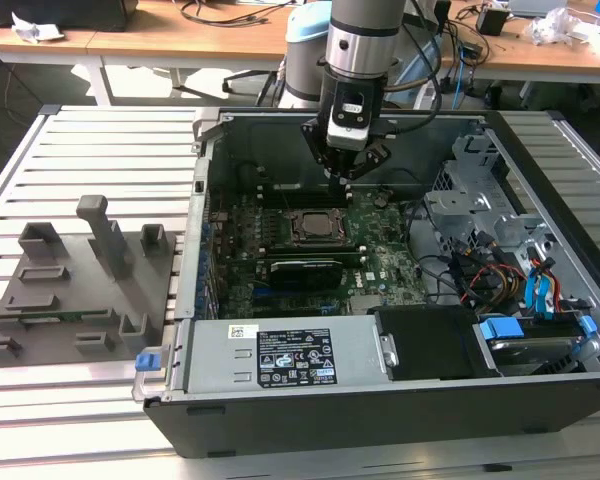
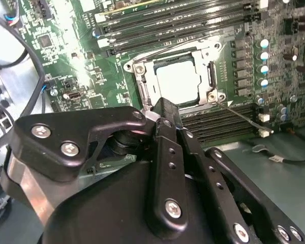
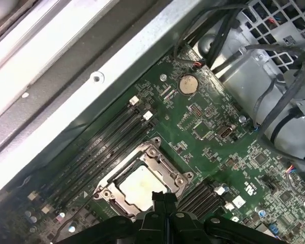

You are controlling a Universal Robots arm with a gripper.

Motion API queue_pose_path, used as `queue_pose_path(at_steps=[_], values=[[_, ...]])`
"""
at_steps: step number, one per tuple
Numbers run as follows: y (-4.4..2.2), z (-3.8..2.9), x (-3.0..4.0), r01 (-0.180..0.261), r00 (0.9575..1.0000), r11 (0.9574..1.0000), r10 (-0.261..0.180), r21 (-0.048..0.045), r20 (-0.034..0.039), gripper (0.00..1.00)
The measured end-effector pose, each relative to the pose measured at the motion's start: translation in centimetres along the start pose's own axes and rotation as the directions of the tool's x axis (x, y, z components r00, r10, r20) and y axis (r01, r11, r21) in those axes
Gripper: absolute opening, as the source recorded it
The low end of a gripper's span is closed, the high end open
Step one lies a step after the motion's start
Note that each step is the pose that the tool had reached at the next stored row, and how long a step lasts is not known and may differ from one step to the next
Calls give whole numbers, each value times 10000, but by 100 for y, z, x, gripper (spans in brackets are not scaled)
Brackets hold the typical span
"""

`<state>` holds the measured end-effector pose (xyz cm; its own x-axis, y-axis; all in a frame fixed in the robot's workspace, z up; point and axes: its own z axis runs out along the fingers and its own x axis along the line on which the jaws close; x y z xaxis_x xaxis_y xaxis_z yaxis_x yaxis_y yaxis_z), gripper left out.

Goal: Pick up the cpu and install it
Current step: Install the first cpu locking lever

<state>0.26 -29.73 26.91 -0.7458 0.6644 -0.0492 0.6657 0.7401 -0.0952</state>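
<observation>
The cpu point(image 1: 313, 226) lies flat in the black socket frame point(image 1: 291, 236) on the green motherboard inside the open computer case. Its pale metal top shows in both wrist views point(image 2: 178, 81) point(image 3: 140, 187), with the socket's metal frame point(image 3: 169, 168) around it. My gripper point(image 1: 342, 178) hangs a little above the board, just behind the socket and to the exterior view's right of it. Its black fingers point(image 2: 161, 109) point(image 3: 160, 197) are pressed together and shut, with nothing between them. The cpu lies apart from the fingertips.
A long black graphics card point(image 1: 305, 269) sits in front of the socket. Memory slots point(image 3: 109, 137) flank the socket. The case walls point(image 1: 202, 190) surround the board, with the power supply point(image 1: 280, 357) in front and a drive cage with cables point(image 1: 500, 260) at the exterior view's right. A grey fixture point(image 1: 80, 275) stands outside the case.
</observation>
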Motion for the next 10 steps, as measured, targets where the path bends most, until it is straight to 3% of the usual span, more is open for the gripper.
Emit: queue_pose_path(at_steps=[6,10], values=[[0,0,0,890,9960,9960,-890,-41,87,11],[0,0,0,1374,9904,9905,-1373,-60,136,11]])
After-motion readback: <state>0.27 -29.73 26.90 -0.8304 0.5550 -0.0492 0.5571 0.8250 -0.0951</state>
